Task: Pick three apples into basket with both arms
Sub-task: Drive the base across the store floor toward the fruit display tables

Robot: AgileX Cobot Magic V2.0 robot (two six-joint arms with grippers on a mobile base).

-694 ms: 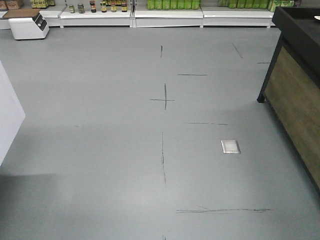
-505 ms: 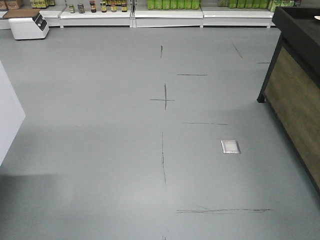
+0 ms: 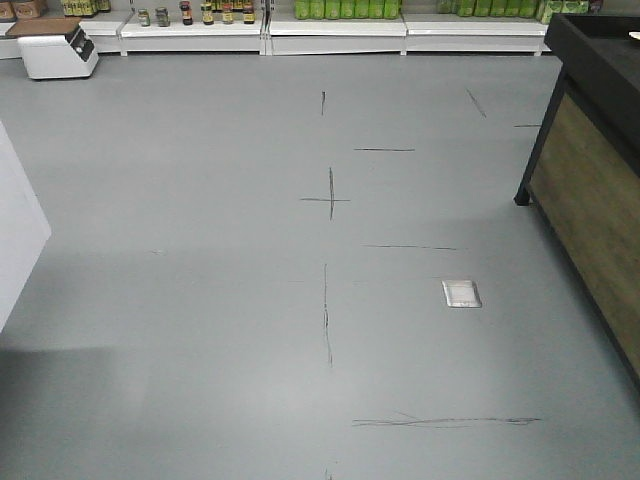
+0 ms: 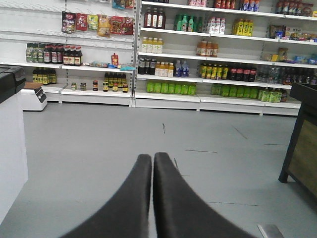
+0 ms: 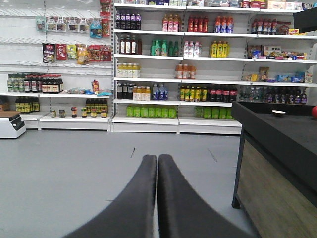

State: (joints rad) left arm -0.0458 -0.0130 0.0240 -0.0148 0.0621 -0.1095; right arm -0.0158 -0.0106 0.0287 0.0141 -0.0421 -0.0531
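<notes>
A grey floor (image 3: 200, 300), scored with thin black marks (image 3: 330, 198), is seen filling the front-facing view, with white store shelving (image 5: 148, 120) stocked with bottles and jars lined along the far wall and a row of green bottles (image 3: 345, 9) set on its lowest level. A black-topped surface (image 5: 277, 134) with a wood-panelled side is shown at the right edge, and a white panel (image 3: 15, 230) is cut off at the left. A white machine (image 3: 55, 50) with a brown top is placed on the floor by the shelving's left end, and a small metal plate (image 3: 461, 293) is set flush in the floor near the surface. The left gripper (image 4: 152, 157) and the right gripper (image 5: 157, 157) are each held level above the floor, facing the shelving, their dark jaws pressed together with nothing between them. At the far right rim of the surface, beyond a small bowl (image 5: 279, 113), a red round thing (image 5: 314, 111) is clipped by the frame; whether it is one of the apples cannot be told.
</notes>
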